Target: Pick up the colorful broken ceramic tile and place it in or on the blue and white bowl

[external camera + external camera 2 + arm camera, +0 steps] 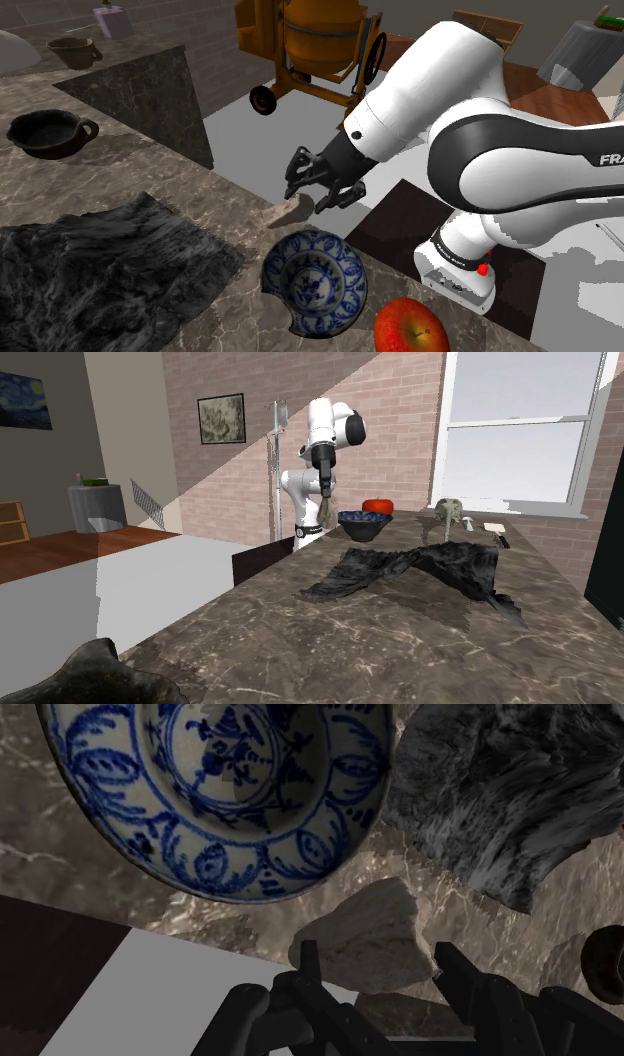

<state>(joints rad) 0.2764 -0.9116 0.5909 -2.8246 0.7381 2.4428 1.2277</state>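
Gripper: your gripper (374, 950) was clenched on the tile, one black finger on each side of it, pointing down at the counter's edge.
Tile: the tile (365, 932) you carried was a pale beige, broken-edged piece, not colourful as the task words it. It hung from the fingertips, clear of the counter, so you appeared to be in the carry step.
Why held so: the fingers pinched the piece across its longer span, which looked like a fair hold for a flat shard. A jagged edge could slip, I judge, if you swung it fast.
Bowl: the blue and white bowl (312, 272) stood upright on the counter, near the tile but not under it. In the shoulder view it sat nearer the camera than the tile. Its near rim showed a notch.
Next move: you needed to bring the tile over the bowl's middle and lower it before letting go.
Counter: the marbled counter (160, 185) carried everything.
Apple: a red apple (410, 328) lay just beside the bowl, at the shoulder view's right, close enough to mind.
Cloth: a dark crumpled cloth (100, 270) lay to the shoulder view's left of the bowl, out of the way.
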